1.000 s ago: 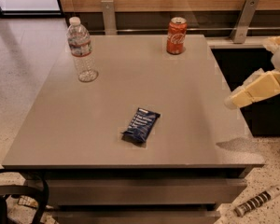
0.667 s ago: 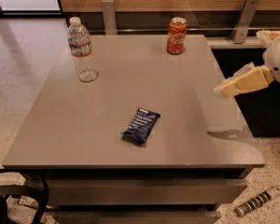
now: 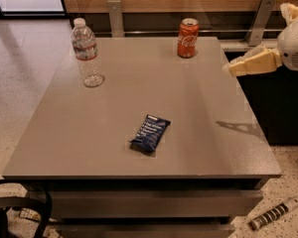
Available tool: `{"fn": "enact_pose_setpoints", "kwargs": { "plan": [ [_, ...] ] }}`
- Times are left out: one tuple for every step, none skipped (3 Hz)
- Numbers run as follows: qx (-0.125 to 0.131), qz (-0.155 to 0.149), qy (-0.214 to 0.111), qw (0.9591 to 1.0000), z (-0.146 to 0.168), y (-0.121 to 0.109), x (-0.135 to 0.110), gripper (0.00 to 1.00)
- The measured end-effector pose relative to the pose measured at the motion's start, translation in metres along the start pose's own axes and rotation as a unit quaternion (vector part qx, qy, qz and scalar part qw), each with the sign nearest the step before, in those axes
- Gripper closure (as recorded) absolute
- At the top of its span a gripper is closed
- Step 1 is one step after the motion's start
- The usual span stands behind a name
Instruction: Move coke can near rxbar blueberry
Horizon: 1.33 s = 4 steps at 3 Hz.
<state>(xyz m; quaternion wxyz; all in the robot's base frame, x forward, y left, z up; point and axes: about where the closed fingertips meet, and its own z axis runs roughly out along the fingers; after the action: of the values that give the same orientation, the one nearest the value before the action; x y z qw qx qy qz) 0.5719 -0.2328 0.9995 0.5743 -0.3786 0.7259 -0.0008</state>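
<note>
The red coke can [image 3: 187,38] stands upright near the far edge of the grey table [image 3: 114,113], right of centre. The dark navy rxbar blueberry [image 3: 150,132] lies flat near the table's middle front, well apart from the can. My gripper [image 3: 234,68] enters from the right edge, its cream fingers pointing left, held in the air over the table's right edge, to the right of and nearer than the can. It holds nothing that I can see.
A clear plastic water bottle [image 3: 86,53] stands upright at the far left of the table. Two metal posts [image 3: 115,17] and a wooden wall run behind the table. A dark cabinet [image 3: 278,108] stands to the right. A striped object [image 3: 270,215] lies on the floor.
My gripper has moved up and toward the far side, closer to the can. Its shadow on the table has shifted with it. The can, bar and bottle have not moved.
</note>
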Motion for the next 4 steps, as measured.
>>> {"fn": "enact_pose_setpoints", "kwargs": {
  "plan": [
    [0.0, 0.001, 0.001, 1.0, 0.0, 0.0, 0.0, 0.0],
    [0.01, 0.017, -0.01, 0.9998, 0.017, -0.011, -0.006, 0.0],
    [0.021, 0.048, -0.039, 0.9979, 0.055, -0.028, -0.013, 0.0],
    [0.022, 0.088, -0.081, 0.9926, 0.121, -0.048, -0.016, 0.0]
  ]
}}
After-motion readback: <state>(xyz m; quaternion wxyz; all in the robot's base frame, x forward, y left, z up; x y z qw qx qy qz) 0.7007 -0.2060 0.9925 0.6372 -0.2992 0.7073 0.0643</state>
